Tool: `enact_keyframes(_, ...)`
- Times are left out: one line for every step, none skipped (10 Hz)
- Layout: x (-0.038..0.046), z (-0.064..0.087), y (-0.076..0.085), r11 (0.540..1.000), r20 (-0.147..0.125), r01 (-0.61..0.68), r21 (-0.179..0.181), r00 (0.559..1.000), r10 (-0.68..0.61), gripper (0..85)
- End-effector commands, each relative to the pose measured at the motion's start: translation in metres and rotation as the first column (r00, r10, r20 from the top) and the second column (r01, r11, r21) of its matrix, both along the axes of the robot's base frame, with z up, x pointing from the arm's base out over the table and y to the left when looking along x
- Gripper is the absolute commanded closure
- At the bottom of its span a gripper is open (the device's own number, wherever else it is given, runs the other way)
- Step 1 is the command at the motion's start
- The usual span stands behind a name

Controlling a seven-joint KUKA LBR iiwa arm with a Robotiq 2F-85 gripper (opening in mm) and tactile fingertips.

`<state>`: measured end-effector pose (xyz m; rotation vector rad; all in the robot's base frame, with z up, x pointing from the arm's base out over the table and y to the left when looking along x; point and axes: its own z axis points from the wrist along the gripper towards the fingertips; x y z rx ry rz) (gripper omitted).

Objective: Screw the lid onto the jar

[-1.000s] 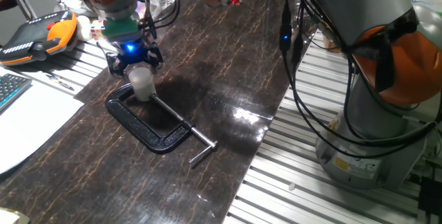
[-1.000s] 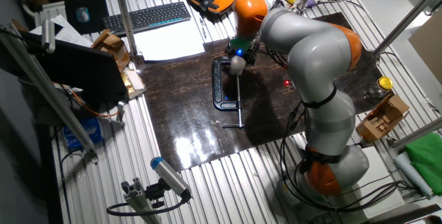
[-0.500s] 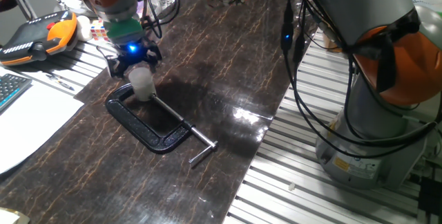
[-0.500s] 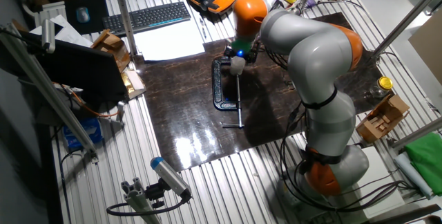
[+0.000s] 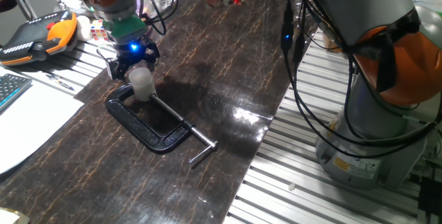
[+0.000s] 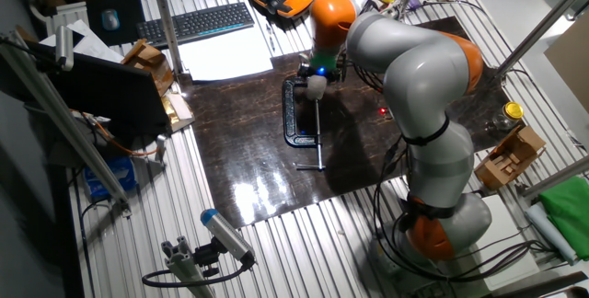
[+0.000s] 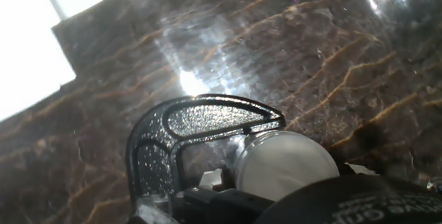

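Jaws over one jar (image 5: pixel 142 82) (lid (image 7: pixel 286 163) on) in one C-clamp (image 5: pixel 146 121).

Readable text: part of "Adaptive Gripper" on the gripper body.
Keyboard (image 6: pixel 195 23): key legends too small to make out.
Orange-and-black pendant (image 5: pixel 36 36): no marking can be read.
Black C-clamp (image 7: pixel 181 141): no lettering shows on its casting.
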<state>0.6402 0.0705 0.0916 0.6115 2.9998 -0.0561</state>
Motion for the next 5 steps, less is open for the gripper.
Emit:
enact_keyframes(-0.0001,-0.0001,0.0001,0.963,0.001,-0.269,-0.001,0.963,0.269,0.0)
enact_keyframes(0.0000,-0.0003,0.0001,0.959,0.001,-0.282,-0.001,0.959,0.282,0.0)
enact_keyframes(-0.0002,-0.0006,0.0005,0.957,0.000,-0.289,-0.003,0.957,0.289,0.0)
enact_keyframes(-0.0004,-0.0005,0.0002,0.955,0.000,-0.297,-0.005,0.955,0.297,0.0)
enact_keyframes(-0.0006,-0.0005,-0.0004,0.954,0.001,-0.300,-0.007,0.954,0.300,0.0)
